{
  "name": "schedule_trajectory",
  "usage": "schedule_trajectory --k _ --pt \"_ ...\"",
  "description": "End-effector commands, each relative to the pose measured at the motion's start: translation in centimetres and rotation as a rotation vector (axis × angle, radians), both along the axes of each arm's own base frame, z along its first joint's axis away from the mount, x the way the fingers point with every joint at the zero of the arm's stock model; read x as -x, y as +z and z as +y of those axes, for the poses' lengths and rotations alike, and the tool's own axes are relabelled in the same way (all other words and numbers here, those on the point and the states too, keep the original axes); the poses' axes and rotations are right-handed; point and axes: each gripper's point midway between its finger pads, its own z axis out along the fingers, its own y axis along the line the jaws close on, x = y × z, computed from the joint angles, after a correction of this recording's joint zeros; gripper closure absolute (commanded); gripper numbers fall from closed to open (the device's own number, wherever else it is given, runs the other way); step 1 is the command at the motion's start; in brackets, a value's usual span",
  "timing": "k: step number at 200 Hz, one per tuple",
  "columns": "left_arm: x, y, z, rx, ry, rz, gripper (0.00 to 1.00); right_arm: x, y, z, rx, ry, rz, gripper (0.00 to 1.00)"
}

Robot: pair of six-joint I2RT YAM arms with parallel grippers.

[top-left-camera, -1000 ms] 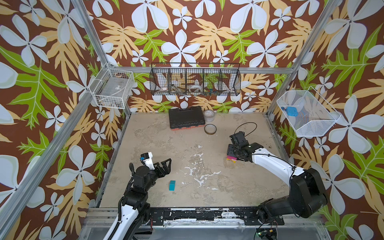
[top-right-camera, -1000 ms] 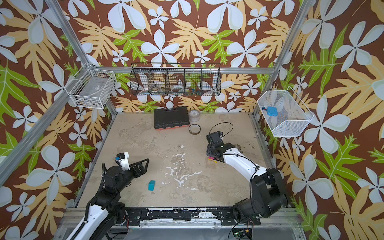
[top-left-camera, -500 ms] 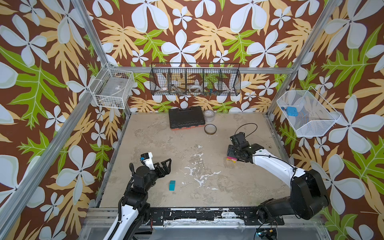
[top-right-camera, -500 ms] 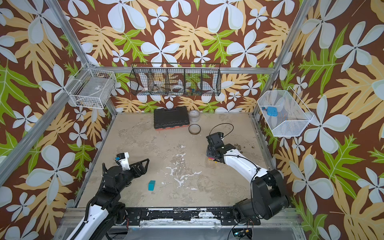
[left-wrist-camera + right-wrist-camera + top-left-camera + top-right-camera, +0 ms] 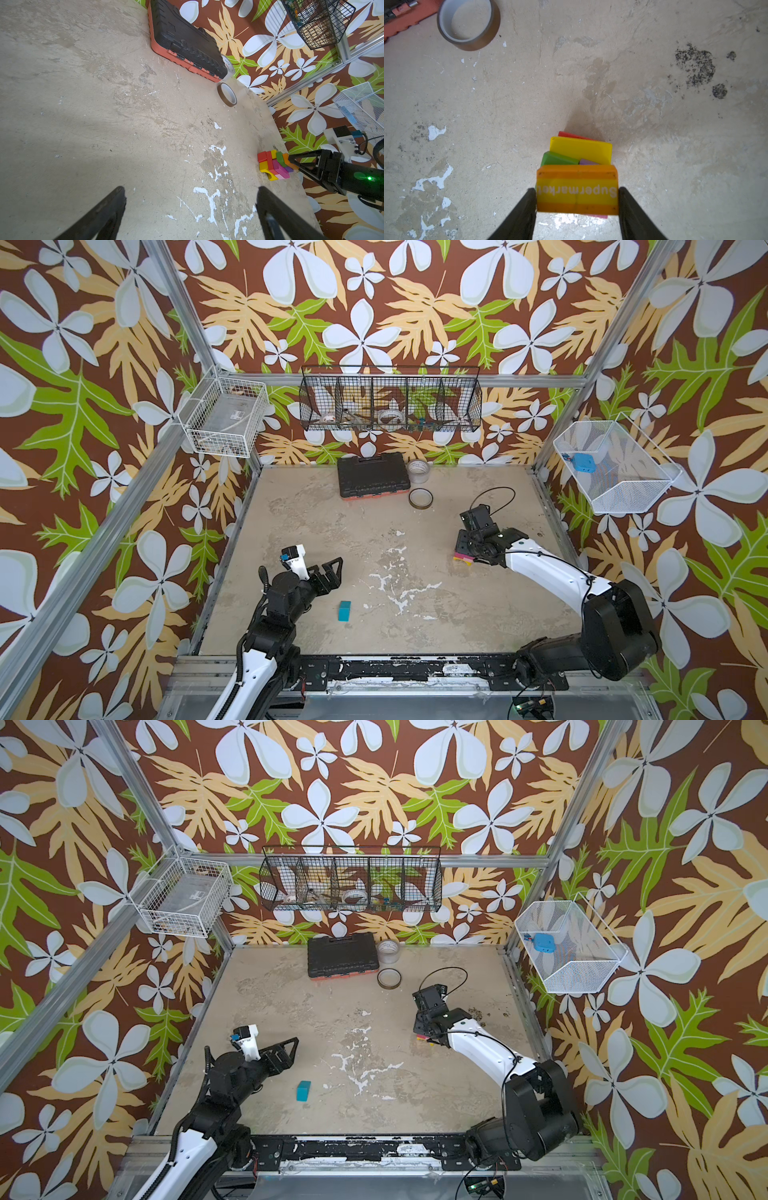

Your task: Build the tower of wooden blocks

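The tower (image 5: pixel 463 558) (image 5: pixel 422 1037) (image 5: pixel 273 166) stands right of centre, a stack of red, yellow, magenta, pink, green and purple wood blocks. On its top lies an orange and yellow block (image 5: pixel 577 180) printed "Supermarket". My right gripper (image 5: pixel 577 189) (image 5: pixel 467 546) comes down over the tower, and each finger touches one end of that block. A teal block (image 5: pixel 344 610) (image 5: pixel 303 1090) lies alone at the front left. My left gripper (image 5: pixel 329 571) (image 5: pixel 191 189) hovers open beside it, holding nothing.
A black tool case (image 5: pixel 371 475) lies at the back with a clear tape roll (image 5: pixel 417 470) and a brown tape roll (image 5: pixel 420 498) (image 5: pixel 468 24) next to it. Wire baskets (image 5: pixel 390 400) hang on the back wall. A white mesh basket (image 5: pixel 611 468) sticks out on the right.
My right gripper's jaws have narrowed onto the ends of the orange block on top of the tower. The left arm and the teal block have stayed still.
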Motion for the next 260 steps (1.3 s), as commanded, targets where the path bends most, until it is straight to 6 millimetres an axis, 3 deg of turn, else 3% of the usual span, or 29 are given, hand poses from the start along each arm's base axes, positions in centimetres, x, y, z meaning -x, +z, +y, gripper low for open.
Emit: schedule_trajectory --k 1,63,138,260 --pt "-0.1 0.4 -0.1 0.014 -0.001 -0.017 0.01 0.0 -0.1 -0.2 0.008 -0.01 0.006 0.43" --pt "-0.1 0.4 -0.1 0.015 -0.001 -0.016 0.01 0.1 0.0 -0.2 0.005 -0.021 0.003 0.43" --pt "-0.1 0.4 -0.1 0.016 -0.001 -0.018 0.01 -0.4 1.1 0.9 0.031 0.03 -0.047 0.0" --pt "-0.1 0.4 -0.2 0.018 -0.007 -0.018 0.01 -0.7 -0.5 -0.4 0.126 -0.038 -0.006 0.0"
